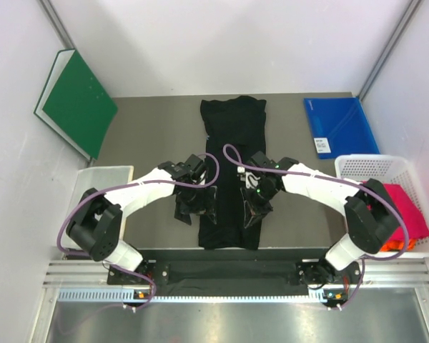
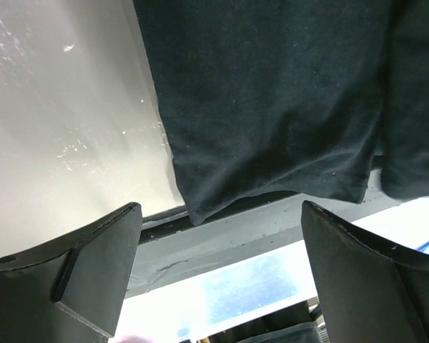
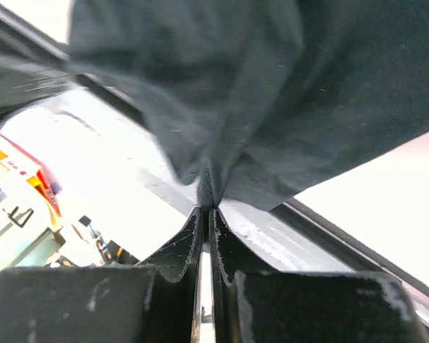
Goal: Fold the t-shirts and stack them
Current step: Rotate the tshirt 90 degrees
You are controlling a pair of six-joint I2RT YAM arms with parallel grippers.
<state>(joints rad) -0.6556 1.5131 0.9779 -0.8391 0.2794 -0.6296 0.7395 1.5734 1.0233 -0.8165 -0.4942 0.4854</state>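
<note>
**Inspector:** Report the 2 claws.

**Operator:** I read the right gripper [image 3: 207, 209] as clamped tight on a pinch of the black t-shirt [image 1: 232, 136]. Cloth bunches straight out of the closed tips. The left gripper [image 2: 220, 211] stands wide with nothing between its fingers. So far as I can tell it is not touching cloth.

**Inspector:** Where does the garment lie?

**Operator:** Flat on the table [image 1: 150, 128], at the centre, as 1 long narrow strip. Its long axis runs from the near edge, by the arm bases, straight away to the far side. Both claws are at the near end, 1 on each flank.

**Inspector:** Which relation governs the next move?

**Operator:** In the left wrist view the near hem corner sits below the open tips, closer to the finger on that view's left. The shirt's side edge runs away from the claw. The left arm is the nearer one to that corner. I judge it must go back toward the near edge and down to take the corner and match the right's hold. Only then could the near end be carried along the long axis toward the far end.

**Inspector:** Other garments?

**Operator:** A magenta t-shirt [image 1: 407, 207], with an orange t-shirt [image 1: 393, 245] showing at its near edge, lies in the white basket [image 1: 365, 166] on my right. They are well apart from both claws.
</note>
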